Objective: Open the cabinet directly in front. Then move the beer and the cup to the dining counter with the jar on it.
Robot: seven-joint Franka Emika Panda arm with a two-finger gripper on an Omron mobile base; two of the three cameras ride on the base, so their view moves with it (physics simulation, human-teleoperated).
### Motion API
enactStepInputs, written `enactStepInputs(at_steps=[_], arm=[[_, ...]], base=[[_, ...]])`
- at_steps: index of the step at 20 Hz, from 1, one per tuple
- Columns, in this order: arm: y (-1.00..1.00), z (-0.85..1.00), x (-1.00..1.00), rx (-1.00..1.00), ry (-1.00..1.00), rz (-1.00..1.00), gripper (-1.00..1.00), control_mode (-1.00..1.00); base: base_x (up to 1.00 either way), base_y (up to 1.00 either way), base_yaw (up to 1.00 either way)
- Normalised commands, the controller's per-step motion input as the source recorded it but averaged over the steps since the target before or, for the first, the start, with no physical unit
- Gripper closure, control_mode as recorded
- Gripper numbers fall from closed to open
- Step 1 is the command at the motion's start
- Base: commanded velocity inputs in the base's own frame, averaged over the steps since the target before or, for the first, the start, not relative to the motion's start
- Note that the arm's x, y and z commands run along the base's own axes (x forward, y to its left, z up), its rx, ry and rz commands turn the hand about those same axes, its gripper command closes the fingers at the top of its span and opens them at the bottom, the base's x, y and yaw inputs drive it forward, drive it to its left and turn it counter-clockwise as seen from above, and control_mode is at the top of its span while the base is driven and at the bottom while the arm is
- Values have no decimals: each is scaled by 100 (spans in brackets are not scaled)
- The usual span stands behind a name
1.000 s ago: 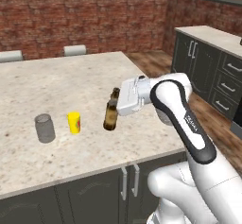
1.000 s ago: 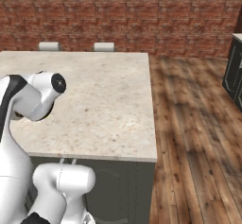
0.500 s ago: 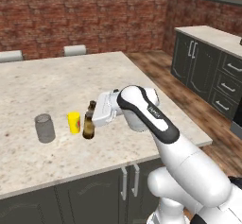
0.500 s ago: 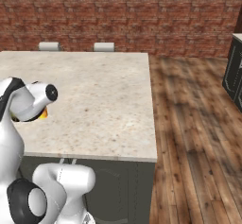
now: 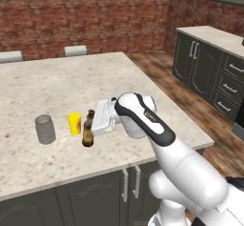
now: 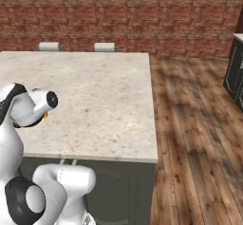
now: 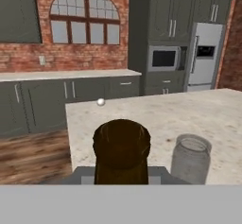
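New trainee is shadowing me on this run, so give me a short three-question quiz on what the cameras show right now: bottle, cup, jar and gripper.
1. True or false: the beer lies on its side on the dining counter.
2. Which thing stands nearest the beer in the left base view? A) the jar B) the cup C) a plate
3. Fill in: the gripper is shut on the ____.

Key
1. False. It stands upright, its base at the countertop.
2. B. The yellow cup stands just beside the bottle; the jar is on the cup's far side.
3. beer. In the hand view the bottle sits directly before the camera, with the jar beyond.
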Motion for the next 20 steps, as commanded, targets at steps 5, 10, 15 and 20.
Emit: enactStepInputs(at_steps=[5,10,15,20], arm=[[35,-35,1,-19,-4,0,100,-100],[6,-4,0,-2,0,0,100,-100],[12,-18,22,0,-2,-1,100,-100],[21,-33,56,0,-3,-7,100,-100]], base=[[0,0,0],[0,0,0],[0,0,0],[0,0,0]])
